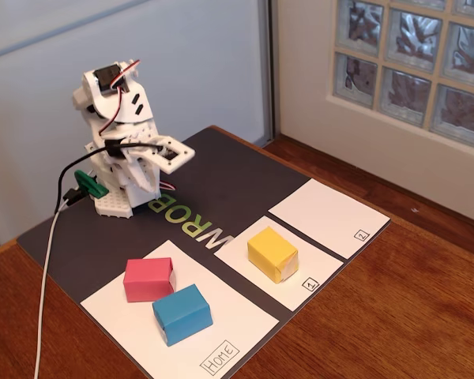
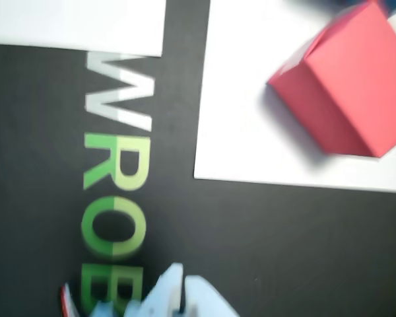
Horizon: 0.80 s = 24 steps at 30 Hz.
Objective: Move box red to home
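The pinkish-red box (image 1: pixel 148 279) rests on the large white home sheet (image 1: pixel 241 320), at its far left part, with the "HOME" label (image 1: pixel 220 357) at the near corner. In the wrist view the red box (image 2: pixel 346 86) lies at the upper right on that white sheet (image 2: pixel 251 99). My gripper (image 1: pixel 178 158) is folded back by the arm's base, well away from the box. Its pale fingertips (image 2: pixel 170 287) enter the wrist view from the bottom, pressed together over the black mat with nothing between them (image 2: pixel 183 285).
A blue block (image 1: pixel 182 314) sits on the home sheet just in front of the red box. A yellow block (image 1: pixel 272 253) stands on the sheet marked "1" (image 1: pixel 310 283). The sheet marked "2" (image 1: pixel 324 213) is bare. A white cable (image 1: pixel 47 268) trails left.
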Each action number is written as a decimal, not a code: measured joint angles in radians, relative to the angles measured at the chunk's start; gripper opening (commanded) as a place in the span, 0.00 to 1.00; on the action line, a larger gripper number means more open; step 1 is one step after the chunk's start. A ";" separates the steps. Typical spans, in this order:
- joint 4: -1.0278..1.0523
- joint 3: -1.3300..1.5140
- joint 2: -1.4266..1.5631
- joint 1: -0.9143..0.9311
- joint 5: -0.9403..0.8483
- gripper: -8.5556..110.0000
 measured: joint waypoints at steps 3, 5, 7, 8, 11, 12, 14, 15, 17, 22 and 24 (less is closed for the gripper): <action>-0.009 0.058 0.060 -0.014 0.054 0.07; -0.011 0.118 0.141 -0.038 0.095 0.07; -0.011 0.147 0.195 -0.057 0.120 0.07; -0.011 0.166 0.212 -0.061 0.129 0.07; -0.012 0.187 0.213 -0.064 0.133 0.07; -0.012 0.187 0.213 -0.067 0.133 0.07; -0.026 0.207 0.213 -0.087 0.133 0.07; -0.031 0.215 0.213 -0.097 0.133 0.07; -0.048 0.232 0.213 -0.107 0.133 0.07; -0.098 0.305 0.215 -0.112 0.144 0.07; -0.104 0.314 0.215 -0.120 0.146 0.07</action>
